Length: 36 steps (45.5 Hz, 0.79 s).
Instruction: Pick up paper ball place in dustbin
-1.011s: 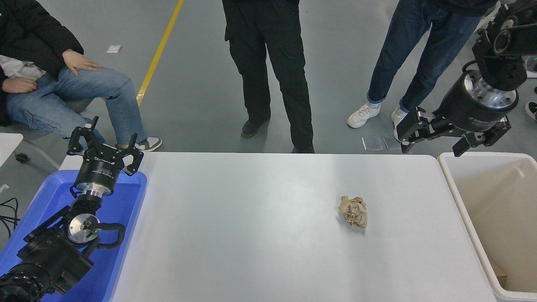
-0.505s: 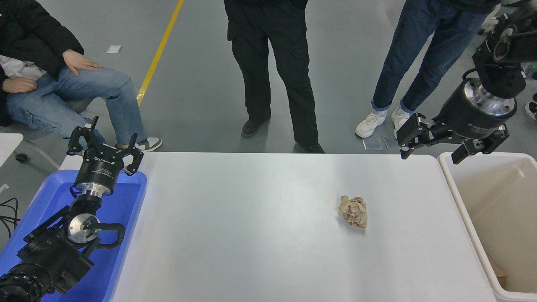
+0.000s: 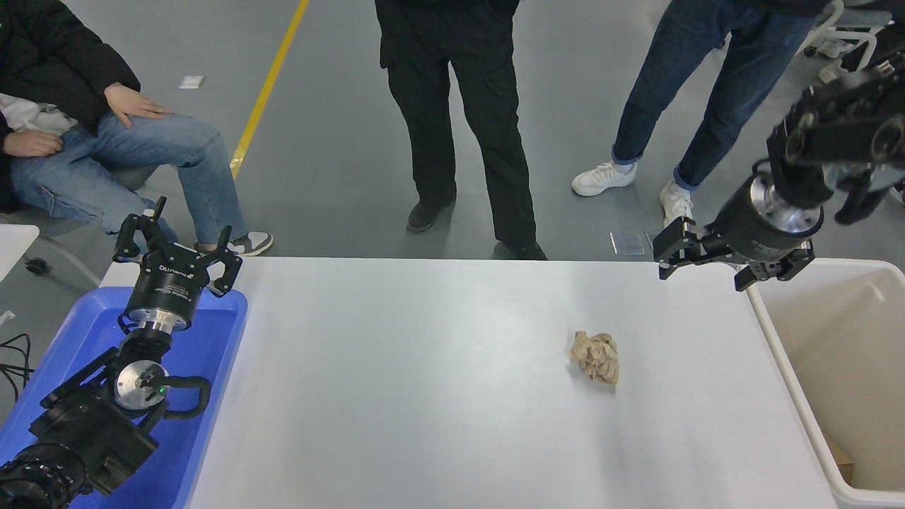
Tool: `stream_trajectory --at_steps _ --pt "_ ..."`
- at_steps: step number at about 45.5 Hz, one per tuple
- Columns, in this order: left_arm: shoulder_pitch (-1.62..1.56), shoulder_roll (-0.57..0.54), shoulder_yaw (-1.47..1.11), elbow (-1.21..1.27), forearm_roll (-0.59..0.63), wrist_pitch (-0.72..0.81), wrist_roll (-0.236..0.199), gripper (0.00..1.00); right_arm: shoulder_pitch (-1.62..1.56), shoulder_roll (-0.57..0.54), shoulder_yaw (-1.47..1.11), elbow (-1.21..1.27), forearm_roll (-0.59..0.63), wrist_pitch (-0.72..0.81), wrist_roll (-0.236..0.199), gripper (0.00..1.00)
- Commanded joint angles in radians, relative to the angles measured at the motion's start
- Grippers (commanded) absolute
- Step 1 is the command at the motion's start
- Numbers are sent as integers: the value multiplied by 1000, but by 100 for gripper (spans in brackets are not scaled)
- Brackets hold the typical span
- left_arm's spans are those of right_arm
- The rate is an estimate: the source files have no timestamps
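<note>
Paper ball [image 3: 595, 357] lies on white table [image 3: 424, 396], right of centre. Right gripper [image 3: 702, 267] hangs above table far right corner, fingers spread, empty, well apart from ball. Dustbin [image 3: 785, 353] beside table right edge. Left gripper [image 3: 174, 247] spread, over blue tray [image 3: 212, 353].

Crumpled tan paper ball [image 3: 595, 357] sits loose on the white counter [image 3: 424, 382], right of centre; cream dustbin [image 3: 778, 339] stands open at the counter's right edge.

We see bright, even overhead light, mild glare on the tabletop [image 3: 424, 396], soft shadows, sharp focus throughout.
</note>
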Motion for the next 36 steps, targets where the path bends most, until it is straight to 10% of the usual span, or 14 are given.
stream_trajectory --at_steps 1,36 --pt "0 0 0 0 0 0 1 98 -156 47 40 -29 -22 -164 -3 100" --pt "0 0 0 0 0 0 -1 98 -475 228 254 -362 -215 -179 -6 100"
